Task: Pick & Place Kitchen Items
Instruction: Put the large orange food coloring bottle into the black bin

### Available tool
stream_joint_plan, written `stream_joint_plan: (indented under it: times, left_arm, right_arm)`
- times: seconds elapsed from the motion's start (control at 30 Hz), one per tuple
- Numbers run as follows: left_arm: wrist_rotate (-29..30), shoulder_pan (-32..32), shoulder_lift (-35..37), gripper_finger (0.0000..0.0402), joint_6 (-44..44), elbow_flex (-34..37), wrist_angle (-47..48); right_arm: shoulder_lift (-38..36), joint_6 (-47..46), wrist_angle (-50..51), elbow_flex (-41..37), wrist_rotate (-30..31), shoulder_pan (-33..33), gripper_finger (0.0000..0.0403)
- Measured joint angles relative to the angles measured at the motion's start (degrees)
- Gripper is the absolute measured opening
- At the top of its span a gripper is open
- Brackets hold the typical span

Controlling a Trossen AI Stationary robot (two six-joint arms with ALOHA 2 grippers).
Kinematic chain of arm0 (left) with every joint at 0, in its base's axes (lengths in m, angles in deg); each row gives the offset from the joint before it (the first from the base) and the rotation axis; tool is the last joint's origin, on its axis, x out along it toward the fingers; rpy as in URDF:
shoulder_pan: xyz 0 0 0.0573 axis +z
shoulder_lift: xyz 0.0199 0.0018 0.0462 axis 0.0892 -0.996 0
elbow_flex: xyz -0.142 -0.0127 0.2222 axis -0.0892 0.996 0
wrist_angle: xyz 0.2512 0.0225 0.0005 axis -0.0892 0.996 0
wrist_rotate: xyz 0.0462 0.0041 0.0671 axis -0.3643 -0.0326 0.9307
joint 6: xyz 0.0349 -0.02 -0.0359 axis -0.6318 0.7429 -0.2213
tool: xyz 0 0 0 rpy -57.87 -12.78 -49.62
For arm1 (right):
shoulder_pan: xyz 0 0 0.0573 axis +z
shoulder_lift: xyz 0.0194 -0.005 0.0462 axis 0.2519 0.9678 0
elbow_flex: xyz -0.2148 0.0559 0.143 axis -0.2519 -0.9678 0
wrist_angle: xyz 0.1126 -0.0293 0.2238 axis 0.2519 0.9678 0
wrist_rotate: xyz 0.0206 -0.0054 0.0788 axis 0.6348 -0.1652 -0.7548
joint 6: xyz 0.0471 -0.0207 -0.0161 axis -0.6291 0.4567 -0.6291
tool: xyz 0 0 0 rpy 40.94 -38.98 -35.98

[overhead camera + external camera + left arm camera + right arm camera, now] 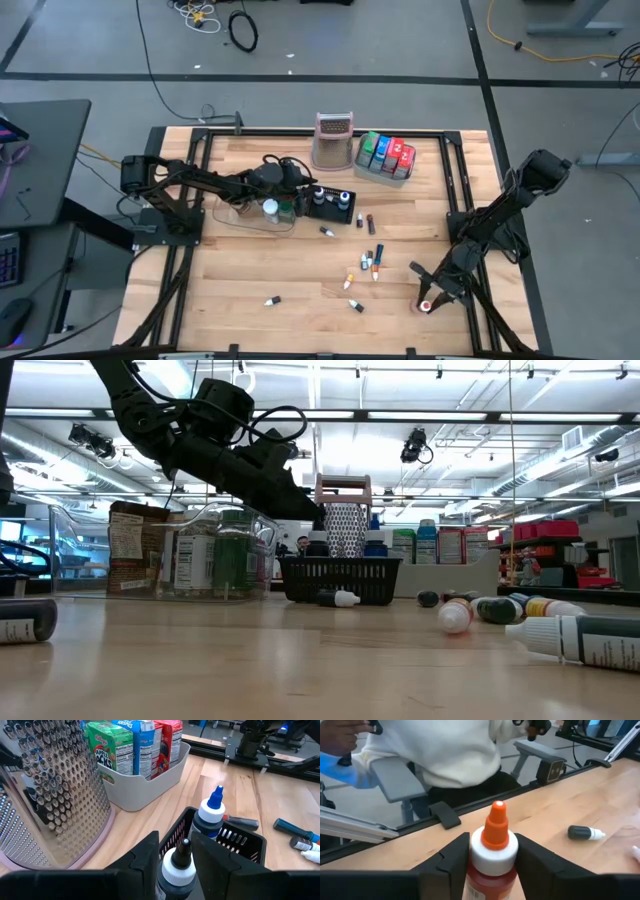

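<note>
Fingers (445, 857) of the right gripper (492, 857) clamp an orange-capped bottle (492, 845); left fingers (145, 855) clamp a black-capped bottle (177, 870).

Little bottles, jars and packets on the tabletop (300, 270)

A black-capped bottle (176, 870) stands up in the left claw (175, 862). An orange-capped bottle (493, 851) stands up in the right claw (492, 857). More small bottles (365, 265) lie flat. Green, blue and red packets (386, 152) stand together.
</note>
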Motion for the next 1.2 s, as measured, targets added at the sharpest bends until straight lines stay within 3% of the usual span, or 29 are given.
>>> stream_joint_plan:
  times: [0.2,0.37,0.6,0.8,1.0,1.2]
  left_arm:
    - [0.0,0.0,0.0,0.0123,0.0,0.0,0.0]
    - [0.02,0.0,0.0,0.0123,0.0,0.0,-0.01]
    - [0.57,-0.01,0.0,0.0123,0.02,0.0,-0.21]
    - [0.59,0.0,0.0,0.0123,0.25,0.0,-0.21]
    - [0.42,0.0,0.1,0.0123,0.24,0.0,-0.2]
    - [-0.48,-0.2,2.09,0.0123,-4.94,-0.31,-1.57]
  right_arm:
    - [-0.01,0.24,-0.9,0.01,-0.13,-0.11,0.0122]
    - [-0.02,0.51,-3.17,0.04,3.72,-0.11,0.0127]
    - [-0.09,3.29,-14.68,0.07,21.53,-1.7,0.0132]
    - [-0.09,8.1,-23.94,0.07,37.63,-8.23,0.0126]
    - [-0.11,5.51,-27.16,3.49,36.27,-20.05,0.0141]
    - [-0.11,1.1,-7.84,15.1,32.14,-30.61,0.0125]
